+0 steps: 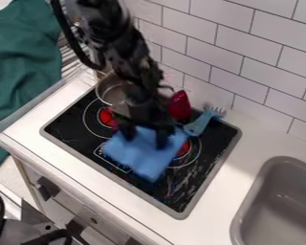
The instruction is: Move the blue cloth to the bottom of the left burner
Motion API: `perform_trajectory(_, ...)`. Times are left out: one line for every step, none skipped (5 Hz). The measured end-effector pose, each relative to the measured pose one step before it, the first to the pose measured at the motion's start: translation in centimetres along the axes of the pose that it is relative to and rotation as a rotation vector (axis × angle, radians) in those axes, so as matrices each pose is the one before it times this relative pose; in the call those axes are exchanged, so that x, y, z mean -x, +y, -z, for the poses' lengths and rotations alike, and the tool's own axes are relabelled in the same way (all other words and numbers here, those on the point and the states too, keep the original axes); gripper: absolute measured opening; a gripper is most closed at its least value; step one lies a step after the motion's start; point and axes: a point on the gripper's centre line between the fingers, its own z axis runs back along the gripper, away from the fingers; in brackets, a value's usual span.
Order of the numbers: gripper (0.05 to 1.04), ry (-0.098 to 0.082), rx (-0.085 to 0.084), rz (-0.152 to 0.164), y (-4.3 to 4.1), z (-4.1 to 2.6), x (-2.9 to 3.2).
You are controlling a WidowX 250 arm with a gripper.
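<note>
Claw (144, 133), fingers spread apart, tips over the blue cloth (145, 155), black stovetop (69, 125) beneath

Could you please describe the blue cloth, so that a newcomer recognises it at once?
Find the black stovetop in the white counter. The cloth is over its middle, at the gripper. It is broad and roughly square, whereas the paler utensil beside it is narrow and pronged.

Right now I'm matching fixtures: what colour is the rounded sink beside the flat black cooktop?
The sink is grey, best seen at the camera view's lower right.
</note>
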Motion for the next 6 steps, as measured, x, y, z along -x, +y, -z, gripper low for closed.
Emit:
perform_trajectory(0.999,0.0028,-0.0151,-0.0013,2.686,0.190,-0.687)
perform_trajectory(0.998,0.0134,-0.0200,-0.0267,3.431,0.019,0.462)
perform_trajectory(0.997,0.0114,-0.0156,-0.0257,2.258,-0.246,0.558)
perform_trajectory(0.999,0.0270,-0.0059,-0.0098,1.246,-0.408,1.110)
perform_trajectory(0.999,0.0128,-0.0013,0.0131,0.054,-0.011,0.068)
perform_trajectory(0.999,0.0089,-0.0059,0.0048,0.125,0.026,0.014)
